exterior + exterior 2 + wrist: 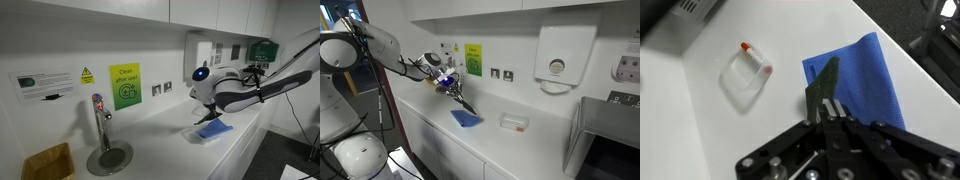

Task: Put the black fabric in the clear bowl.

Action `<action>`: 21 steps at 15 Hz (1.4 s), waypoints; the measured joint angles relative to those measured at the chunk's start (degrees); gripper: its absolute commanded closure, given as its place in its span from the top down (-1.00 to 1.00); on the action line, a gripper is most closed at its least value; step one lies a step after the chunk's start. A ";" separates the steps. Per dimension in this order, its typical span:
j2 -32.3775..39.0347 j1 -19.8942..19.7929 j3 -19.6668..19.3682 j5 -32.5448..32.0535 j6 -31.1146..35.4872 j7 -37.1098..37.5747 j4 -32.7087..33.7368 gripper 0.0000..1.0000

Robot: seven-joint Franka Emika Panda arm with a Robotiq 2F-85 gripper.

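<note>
Fingers (837, 110) on the Panda arm are clamped on the black fabric (824, 82) – it hangs clear of the white counter (700, 130), over the far edge of a blue cloth (862, 80). The clear bowl (747, 76) (a red-capped marker in it) sits apart, beside that cloth.

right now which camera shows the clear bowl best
The wrist view: the clear bowl lies close and unblocked, beside the blue cloth. In an exterior view the bowl is only a small, faint shape. In the exterior view showing the tap, it shows only faintly.
</note>
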 measured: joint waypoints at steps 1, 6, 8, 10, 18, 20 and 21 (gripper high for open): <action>-0.03 0.01 0.07 0.00 0.00 0.04 0.07 -0.99; -0.32 0.17 0.69 0.00 -0.01 0.05 0.15 -0.99; -0.40 0.20 1.04 0.03 -0.01 0.06 0.15 -0.99; -0.45 0.22 1.32 0.08 -0.03 0.07 0.15 -0.99; -1.69 0.97 1.49 1.89 -0.34 0.07 -0.55 -0.99; -2.16 0.97 1.49 2.53 -0.76 0.07 -0.62 -0.99; -2.40 0.98 1.49 2.75 -1.06 0.07 -0.64 -0.99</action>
